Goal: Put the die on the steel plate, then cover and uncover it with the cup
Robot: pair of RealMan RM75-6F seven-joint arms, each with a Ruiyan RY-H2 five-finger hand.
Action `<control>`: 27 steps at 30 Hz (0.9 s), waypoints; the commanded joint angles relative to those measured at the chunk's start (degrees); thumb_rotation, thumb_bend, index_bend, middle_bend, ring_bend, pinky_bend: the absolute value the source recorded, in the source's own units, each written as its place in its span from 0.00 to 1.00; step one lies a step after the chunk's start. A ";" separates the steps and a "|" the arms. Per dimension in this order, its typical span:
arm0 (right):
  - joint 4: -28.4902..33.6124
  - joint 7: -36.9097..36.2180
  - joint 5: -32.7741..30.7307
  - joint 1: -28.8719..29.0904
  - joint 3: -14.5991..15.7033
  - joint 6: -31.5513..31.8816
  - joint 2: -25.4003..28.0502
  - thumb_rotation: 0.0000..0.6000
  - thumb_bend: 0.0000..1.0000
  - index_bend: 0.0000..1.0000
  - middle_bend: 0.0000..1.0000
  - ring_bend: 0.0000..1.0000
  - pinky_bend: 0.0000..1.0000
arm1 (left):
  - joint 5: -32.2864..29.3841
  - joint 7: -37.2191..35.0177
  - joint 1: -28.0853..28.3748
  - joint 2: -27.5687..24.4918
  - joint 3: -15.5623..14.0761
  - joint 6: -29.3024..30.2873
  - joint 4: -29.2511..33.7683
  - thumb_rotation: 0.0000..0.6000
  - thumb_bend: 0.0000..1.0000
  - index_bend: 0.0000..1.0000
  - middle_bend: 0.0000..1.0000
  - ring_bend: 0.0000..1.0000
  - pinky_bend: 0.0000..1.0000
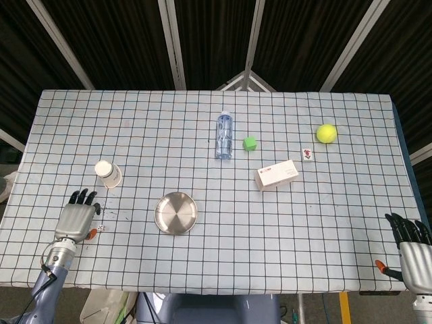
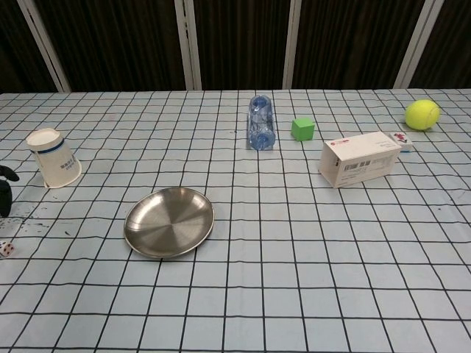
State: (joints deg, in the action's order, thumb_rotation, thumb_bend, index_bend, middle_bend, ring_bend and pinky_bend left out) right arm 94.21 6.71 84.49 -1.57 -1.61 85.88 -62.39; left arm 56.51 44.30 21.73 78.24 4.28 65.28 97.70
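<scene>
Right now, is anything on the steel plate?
No. The steel plate is bare; its whole dish shows. The die sits on the cloth beside the left hand.

Left hand sits above the near-left part of the table, back of the hand facing up, dark fingers straight, slightly spread and pointing away from the robot; nothing is held. Its wrist and forearm run down to the lower-left corner. In the chest view only dark fingertips show at the left edge. Right hand sits at the near-right corner, back up, fingers extended, empty.
</scene>
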 commanded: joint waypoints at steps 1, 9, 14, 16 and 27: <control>0.01 -0.11 -0.07 -0.02 -0.02 0.01 0.05 1.00 0.04 0.11 0.12 0.13 0.09 | -0.09 -0.02 0.20 0.62 -0.52 -0.07 -0.68 1.00 0.36 0.41 0.09 0.00 0.06; 0.21 -0.10 -0.13 -0.01 0.03 -0.07 0.16 1.00 0.04 0.11 0.12 0.13 0.09 | -0.15 -0.60 0.62 1.72 -1.69 -0.84 -1.83 1.00 0.35 0.41 0.09 0.00 0.06; 0.29 -0.25 -0.25 -0.07 0.03 -0.03 0.26 1.00 0.04 0.11 0.12 0.13 0.09 | 0.52 -1.03 0.69 2.31 -2.29 -0.61 -2.62 1.00 0.35 0.42 0.10 0.00 0.06; 0.26 -0.45 -0.42 -0.04 0.03 -0.22 0.31 1.00 0.04 0.11 0.12 0.13 0.09 | 0.63 -1.09 0.73 2.49 -2.39 -0.33 -2.84 1.00 0.35 0.42 0.10 0.00 0.06; 0.48 -0.44 -0.37 -0.11 0.02 0.03 0.46 1.00 0.04 0.11 0.12 0.13 0.09 | 0.15 -0.91 1.13 3.50 -2.97 0.03 -4.19 1.00 0.37 0.45 0.12 0.00 0.06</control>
State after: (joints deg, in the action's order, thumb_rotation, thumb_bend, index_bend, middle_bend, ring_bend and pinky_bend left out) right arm 94.68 6.28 84.14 -1.67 -1.58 85.89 -61.94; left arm 56.72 43.35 22.82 81.68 1.35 65.31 93.56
